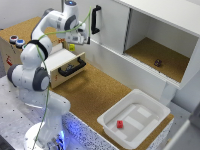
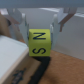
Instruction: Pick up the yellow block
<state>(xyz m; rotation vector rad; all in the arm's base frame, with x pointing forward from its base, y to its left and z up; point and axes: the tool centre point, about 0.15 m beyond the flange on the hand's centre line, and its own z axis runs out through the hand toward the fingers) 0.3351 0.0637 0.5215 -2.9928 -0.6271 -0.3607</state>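
The yellow block (image 2: pixel 39 43) is a small cube with dark letters on its faces. In the wrist view it fills the gap between my two fingers, which press close against its sides. In the exterior view my gripper (image 1: pixel 74 44) hangs over the white drawer unit (image 1: pixel 59 59) at the exterior view's left, with the yellow block (image 1: pixel 72 48) at its fingertips just above the unit's top. My gripper (image 2: pixel 39 34) looks shut on the block. The drawer's black handle shows below the block.
The drawer (image 1: pixel 72 67) with a black handle stands pulled open below the gripper. A white bin (image 1: pixel 150 107) holds a small red block (image 1: pixel 120 124). A small dark object (image 1: pixel 158 63) sits in the open cabinet (image 1: pixel 165 55). The cabinet door (image 1: pixel 102 22) stands open beside the gripper.
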